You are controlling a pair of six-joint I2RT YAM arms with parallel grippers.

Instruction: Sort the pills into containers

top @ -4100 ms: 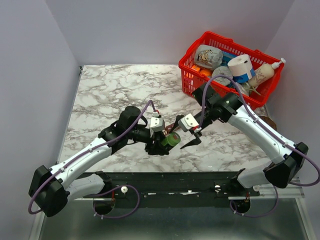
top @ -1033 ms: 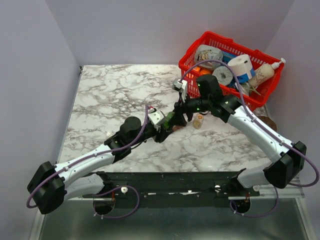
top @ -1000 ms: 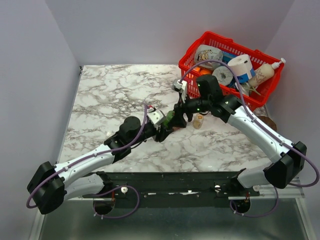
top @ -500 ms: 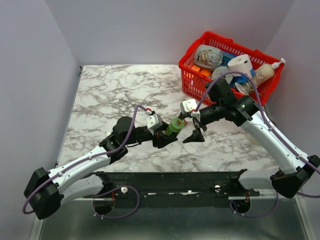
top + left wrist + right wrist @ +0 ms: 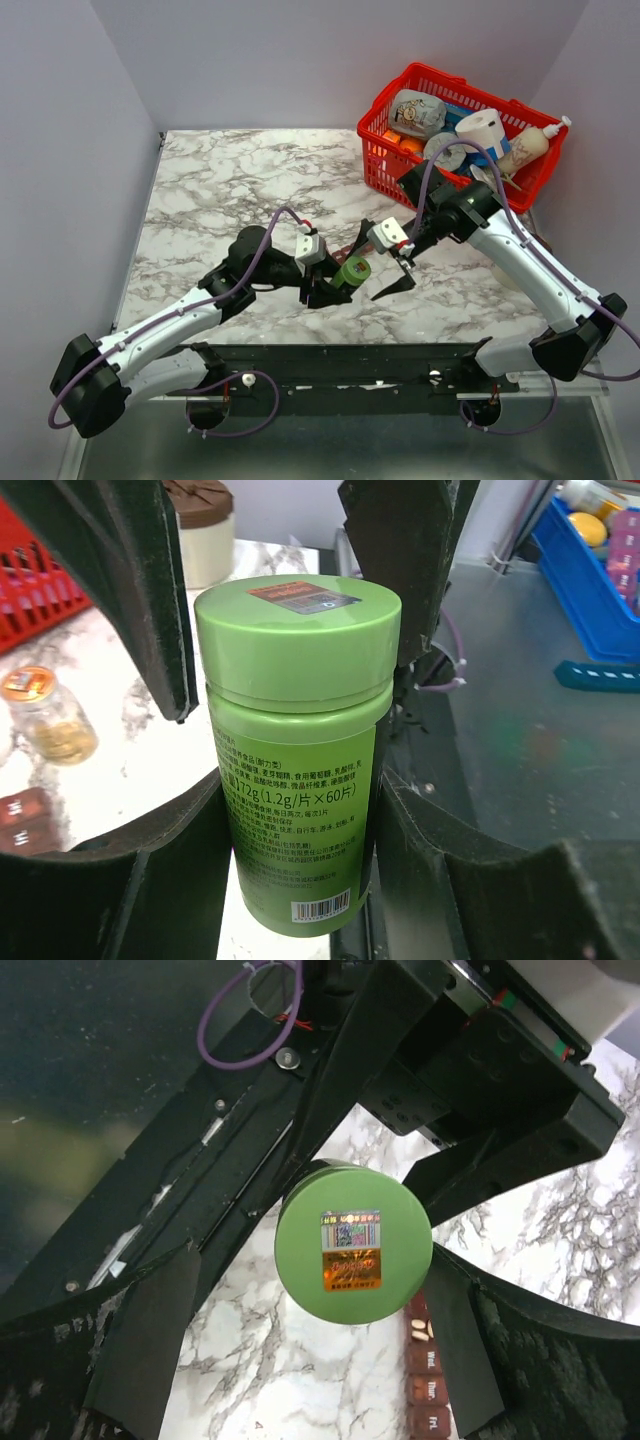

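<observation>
A green pill bottle (image 5: 352, 272) with its cap on is held off the table, my left gripper (image 5: 335, 282) shut on its body (image 5: 298, 810). My right gripper (image 5: 378, 260) stands open with a finger on either side of the green cap (image 5: 353, 1240), touching nothing. In the left wrist view my right gripper's fingers (image 5: 135, 590) flank the cap. Below the bottle lie the containers (image 5: 428, 1385), a reddish-brown strip of cells labelled by day. One cell holds a few pale pills (image 5: 420, 1332). In the top view the strip is mostly hidden under the grippers.
A red wire basket (image 5: 385, 100) full of bottles and rolls stands at the back right. A small jar (image 5: 45, 720) with an orange lid and yellow contents stands near the strip. A white jar (image 5: 200, 530) with a brown lid is farther right.
My right gripper has let go of the cap, opened wide, drawn back and returned around it. My left arm has brought the bottle nearer the front edge.
</observation>
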